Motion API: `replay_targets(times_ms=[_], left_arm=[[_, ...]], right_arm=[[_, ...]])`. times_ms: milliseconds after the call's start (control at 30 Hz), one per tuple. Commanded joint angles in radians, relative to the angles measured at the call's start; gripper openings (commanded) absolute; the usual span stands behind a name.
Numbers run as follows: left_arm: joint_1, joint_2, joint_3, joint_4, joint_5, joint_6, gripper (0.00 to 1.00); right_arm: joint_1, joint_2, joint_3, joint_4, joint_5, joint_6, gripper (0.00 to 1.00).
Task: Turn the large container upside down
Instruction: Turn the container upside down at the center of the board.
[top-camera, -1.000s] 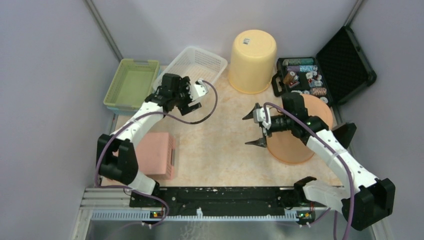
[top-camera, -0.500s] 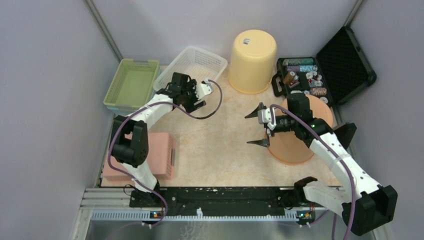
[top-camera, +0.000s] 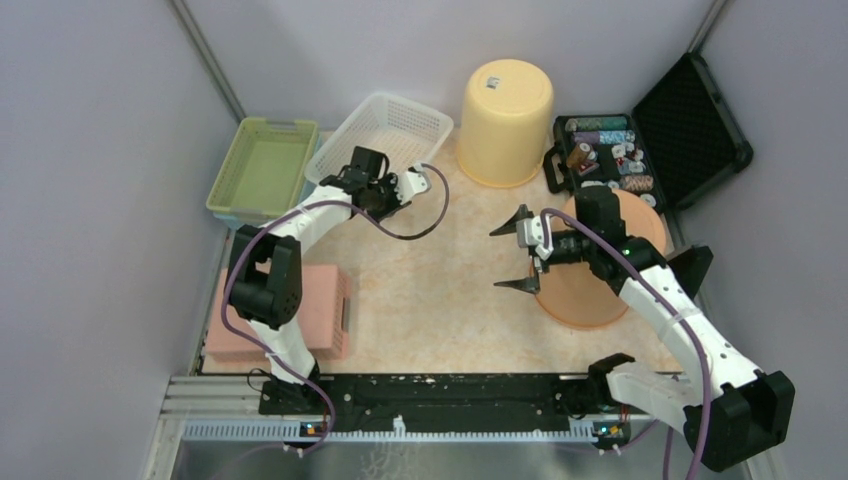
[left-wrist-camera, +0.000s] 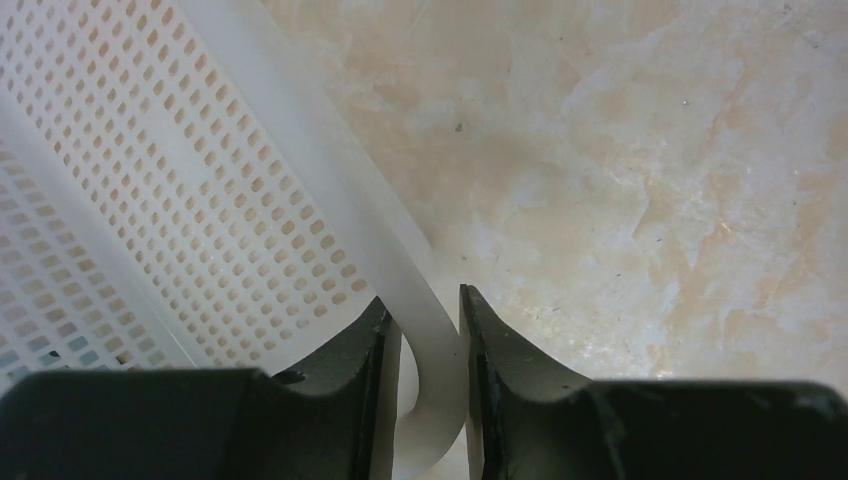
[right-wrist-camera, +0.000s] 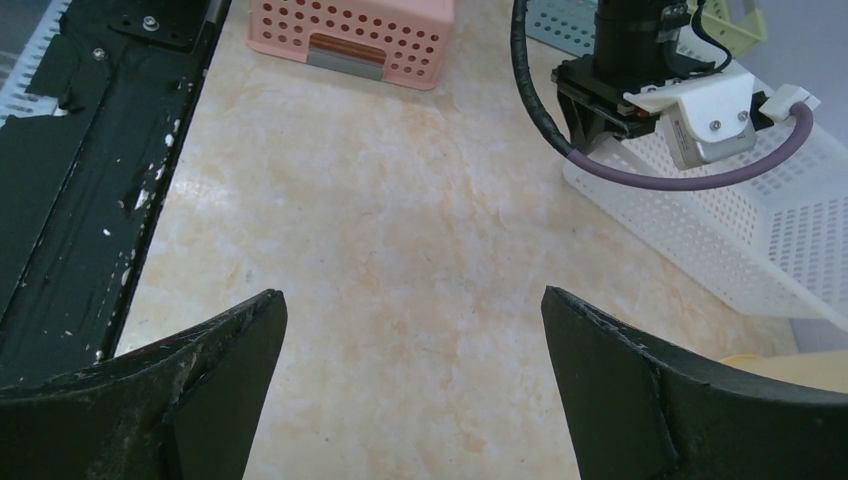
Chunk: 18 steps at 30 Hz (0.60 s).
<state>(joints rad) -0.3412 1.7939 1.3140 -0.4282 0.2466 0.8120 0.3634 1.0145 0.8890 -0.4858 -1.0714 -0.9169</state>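
White basket (top-camera: 385, 125), 11 o'clock: milky plastic, perforated walls, smooth solid rim.
Tabletop (top-camera: 440, 300): beige marbled pattern, smooth, slight sheen.
Yellow bucket (top-camera: 505, 120), 12 o'clock: smooth matt plastic, white sticker on upturned base.
Orange tub (top-camera: 590, 290), 3 o'clock: smooth plastic.
Pink basket (top-camera: 315, 310), 8 o'clock: perforated plastic.
Green tray (top-camera: 262, 165), 10 o'clock: matt plastic.
Case (top-camera: 695, 115), 2 o'clock: black, textured lining.
Base plate (right-wrist-camera: 90, 150): black, paint chipped.
Right gripper (right-wrist-camera: 408, 292): fingers matt black, grainy.
Cable (right-wrist-camera: 680, 180): purple, smooth sheath.

White links (top-camera: 690, 332), blk joints (top-camera: 264, 292), purple cables (right-wrist-camera: 680, 183), blk fingers (right-wrist-camera: 200, 390).
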Motion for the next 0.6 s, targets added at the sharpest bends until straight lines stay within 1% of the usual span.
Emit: replay_targets(times_ms=[0, 167, 333, 567], left_arm=[[0.006, -0.047, 0.045, -0.010, 0.029, -0.045, 0.20], [0.005, -0.074, 0.075, -0.052, 0.032, -0.084, 0.09], [0.004, -0.121, 0.105, -0.095, 0.082, -0.116, 0.00], [0.002, -0.208, 0.113, -0.143, 0.146, -0.152, 0.00]], right_arm=[[-0.010, -0.022, -0.014, 0.039, -0.047, -0.027, 0.99], [-0.012, -0.027, -0.013, 0.040, -0.047, -0.027, 0.99], [-0.012, -0.031, -0.013, 0.039, -0.049, -0.028, 0.99], [-0.016, -0.037, -0.012, 0.037, -0.056, -0.028, 0.99]])
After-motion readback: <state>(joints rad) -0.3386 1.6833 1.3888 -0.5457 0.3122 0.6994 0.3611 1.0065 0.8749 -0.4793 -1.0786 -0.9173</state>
